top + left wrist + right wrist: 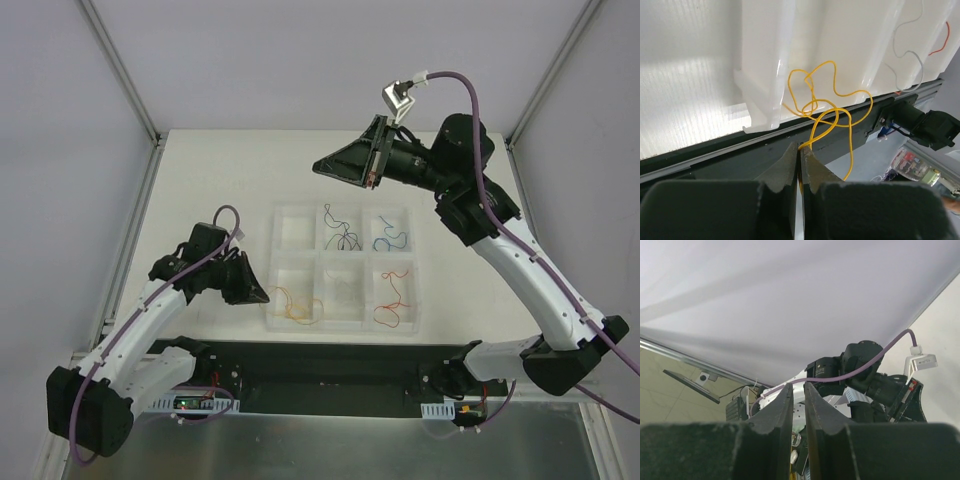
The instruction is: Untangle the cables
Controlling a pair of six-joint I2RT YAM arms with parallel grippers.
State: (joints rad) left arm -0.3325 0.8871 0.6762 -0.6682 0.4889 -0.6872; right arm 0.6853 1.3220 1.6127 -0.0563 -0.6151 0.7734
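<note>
**Mia:** Where are the cables (345, 238)?

**Sam:** In the clear plastic tray (345, 327). The left gripper (799, 150) is pinched tight on 1 thin yellow wire (832, 107). Its curly loops spill over the tray's near edge.

**Mia:** What could go wrong?

**Sam:** A hard pull might tighten the loops into a knot, or the smooth wire could slip out. The right gripper (793, 390), up high, is nearly closed on nothing.

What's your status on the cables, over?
Left gripper shut on yellow cable, draped over tray edge. Right gripper nearly shut, empty, raised. Nothing blocking.
</note>
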